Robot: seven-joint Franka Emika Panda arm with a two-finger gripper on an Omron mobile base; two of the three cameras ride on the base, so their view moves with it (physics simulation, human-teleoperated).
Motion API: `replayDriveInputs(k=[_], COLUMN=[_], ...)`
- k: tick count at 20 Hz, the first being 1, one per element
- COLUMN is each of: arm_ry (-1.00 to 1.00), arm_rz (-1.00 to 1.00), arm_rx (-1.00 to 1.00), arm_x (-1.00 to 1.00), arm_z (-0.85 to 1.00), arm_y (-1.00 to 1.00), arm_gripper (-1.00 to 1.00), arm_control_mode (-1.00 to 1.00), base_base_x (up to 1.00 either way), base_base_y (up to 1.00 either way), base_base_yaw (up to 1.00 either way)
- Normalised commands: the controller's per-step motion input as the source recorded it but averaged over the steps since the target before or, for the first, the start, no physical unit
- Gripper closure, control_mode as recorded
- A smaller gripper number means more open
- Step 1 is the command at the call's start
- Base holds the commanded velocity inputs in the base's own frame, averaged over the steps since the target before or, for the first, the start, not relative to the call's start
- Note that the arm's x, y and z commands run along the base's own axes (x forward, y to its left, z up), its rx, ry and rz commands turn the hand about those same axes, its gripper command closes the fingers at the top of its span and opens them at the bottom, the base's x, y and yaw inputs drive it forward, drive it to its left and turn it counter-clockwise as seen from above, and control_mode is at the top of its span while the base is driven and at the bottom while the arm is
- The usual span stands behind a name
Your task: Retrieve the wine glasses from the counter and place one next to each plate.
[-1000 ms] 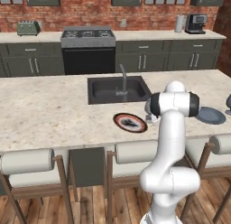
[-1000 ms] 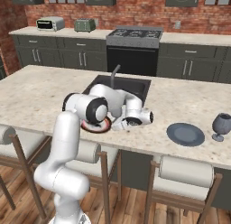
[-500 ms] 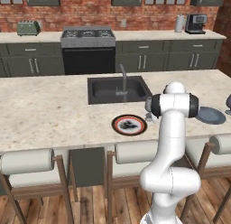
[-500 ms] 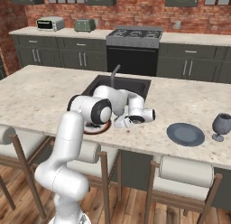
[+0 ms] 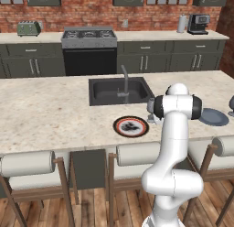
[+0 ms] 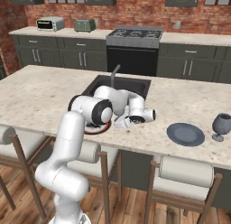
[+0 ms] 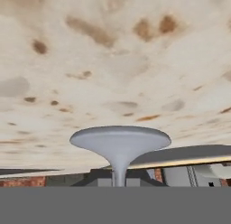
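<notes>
Sink behind tool; plates flank it.

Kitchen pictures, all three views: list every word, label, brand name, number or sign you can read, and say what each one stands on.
None: no readable text anywhere.
The toaster, coffee machine and toaster oven carry no legible brand.
The stove knobs are too small to show any markings.
The dark centre of the red-rimmed plate is a pattern, not lettering.

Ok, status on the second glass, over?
Gripper shut on wine glass, low over the island top by the red-rimmed plate. Other glass standing beside the blue plate. Nothing in the way.
</notes>
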Motion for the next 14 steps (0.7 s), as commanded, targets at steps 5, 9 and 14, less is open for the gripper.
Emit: replayDriveInputs(k=[5,9,14], arm_ry=[0.02,0.09,0.1], arm_rz=[0.0,0.0,0.0], arm_rx=[-0.01,0.0,0.0], arm_x=[-0.02,0.0,-0.01], arm_z=[-0.32,-0.42,-0.53], arm_y=[0.0,-0.02,-0.01], arm_gripper=[1.0,1.0,1.0], arm_control_mode=[-1.0,-1.0,-1.0], base_base_x=[0.0,0.0,0.0], base_base_y=[0.0,0.0,0.0], base_base_yaw=[0.0,0.0,0.0])
